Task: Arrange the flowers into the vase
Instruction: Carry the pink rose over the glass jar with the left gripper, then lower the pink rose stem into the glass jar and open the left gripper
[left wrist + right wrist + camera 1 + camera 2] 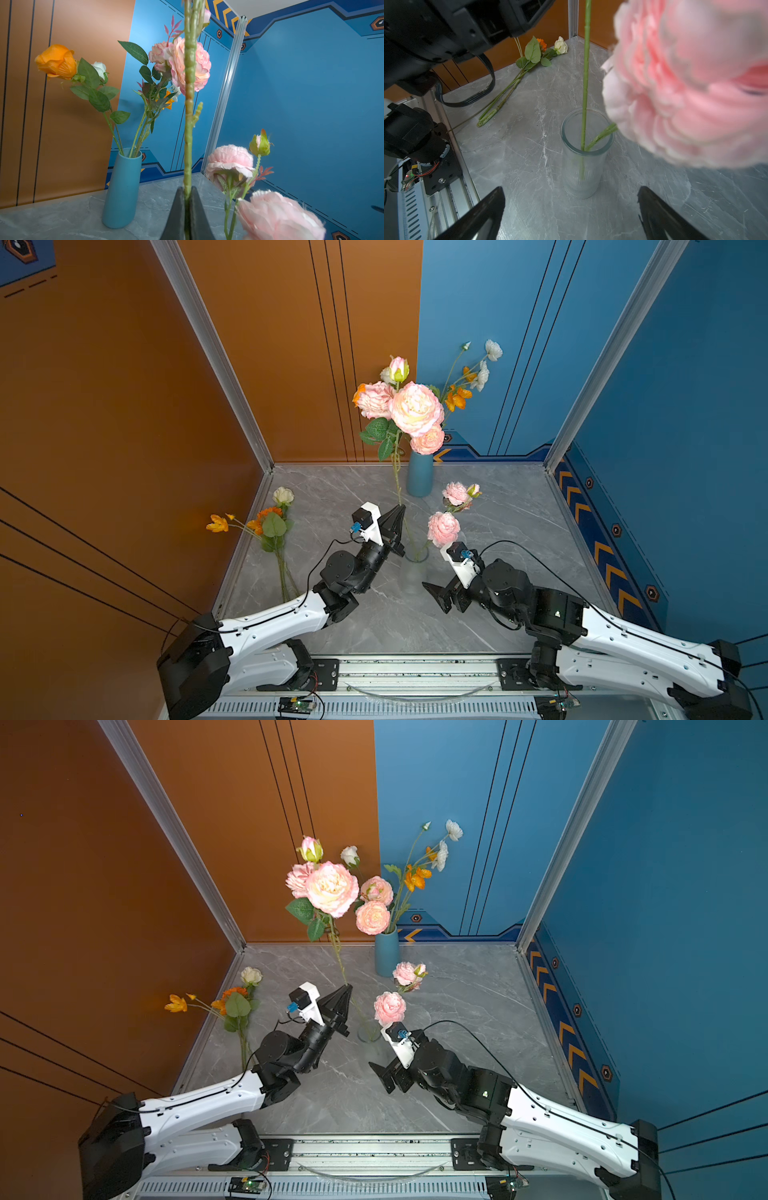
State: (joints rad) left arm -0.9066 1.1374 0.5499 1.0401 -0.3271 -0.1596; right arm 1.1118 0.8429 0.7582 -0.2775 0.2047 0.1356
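- Flowers (415, 408): big pale pink blooms, green leaves, one long stem standing upright with its foot in the glass vase (417, 556).
- Left gripper (400, 509) pinched tight on that stem, above the vase.
- Right gripper (571, 188) gaping wide, empty, nearby.

Rig check, my view: left arm (270, 614) and right arm (623, 639) look alike, with white shells dotted with small screw holes, black joints and black base blocks. A thin black cable (509, 541) runs along each. Left tool (401, 509) and right tool (435, 597): black tapered fingers (392, 522), white camera mount (372, 526), blue plug (356, 526)
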